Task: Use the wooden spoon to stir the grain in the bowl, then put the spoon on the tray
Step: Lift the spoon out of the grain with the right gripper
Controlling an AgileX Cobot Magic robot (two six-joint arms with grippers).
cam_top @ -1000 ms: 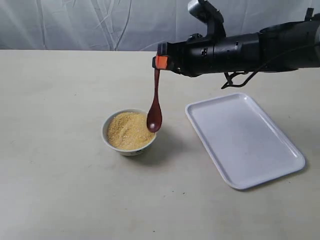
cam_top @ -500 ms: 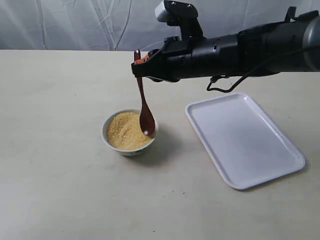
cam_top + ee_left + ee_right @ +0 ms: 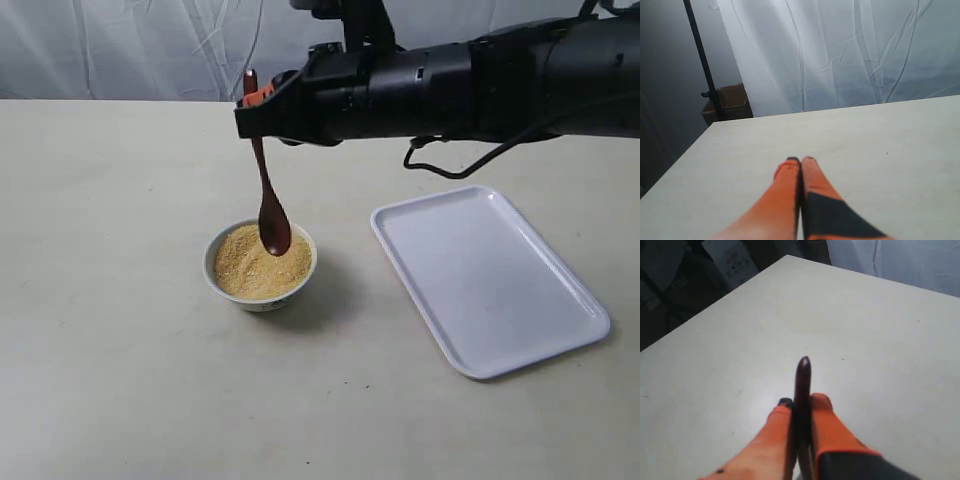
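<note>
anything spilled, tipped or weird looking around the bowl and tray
Nothing stands out. The grain sits inside the upright bowl with no granules visible on the table around it, the tray lies flat, and the wooden spoon hangs scoop-down over the grain, clamped in the right tool.

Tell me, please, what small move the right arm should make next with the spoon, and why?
Probably lower the wooden spoon slightly, then begin a slow circle. The right gripper is shut on the handle, and the scoop hangs over the grain in the bowl, at or just above the surface. Whether it touches I cannot tell, so a small descent seems the safe start to stirring.
</note>
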